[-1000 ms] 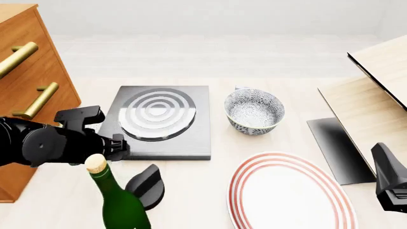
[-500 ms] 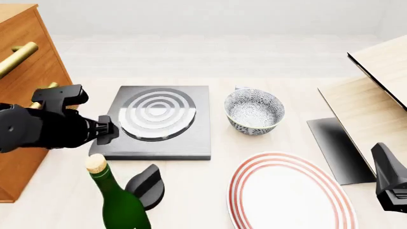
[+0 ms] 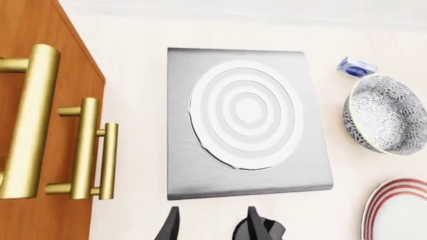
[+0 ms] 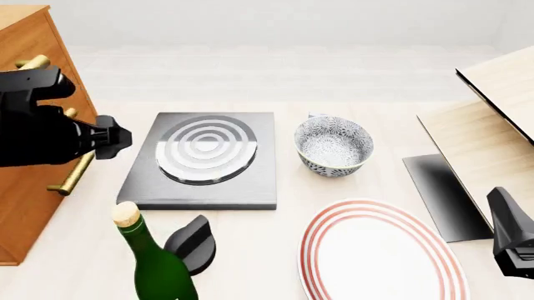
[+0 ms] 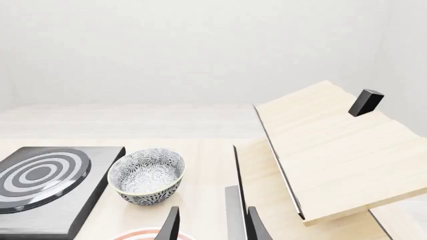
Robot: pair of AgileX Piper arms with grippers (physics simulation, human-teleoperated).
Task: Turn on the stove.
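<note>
The stove (image 4: 250, 181) is a dark grey slab with silver burner rings (image 4: 204, 149) at the table's middle left. Its black round knob (image 4: 196, 242) lies on the table in front of the slab. My left gripper (image 4: 115, 139) hangs open and empty, raised at the slab's left edge beside the wooden cabinet. The left wrist view looks down on the stove (image 3: 183, 160) past the open left gripper (image 3: 210, 227), with part of the knob (image 3: 270, 231) by one finger. My right gripper (image 5: 212, 227) is open and empty at the front right (image 4: 511, 240).
A green bottle (image 4: 154, 269) stands just left of the knob. A patterned bowl (image 4: 334, 147) sits right of the stove, a red-rimmed plate (image 4: 379, 253) in front. A wooden drawer cabinet (image 4: 46, 37) with brass handles (image 3: 87, 145) is at left. A dark flat panel (image 4: 438, 194) and wooden boards (image 4: 488, 144) are at right.
My left arm has moved back and to the left, away from the knob and bottle, up alongside the cabinet. The right arm has not moved.
</note>
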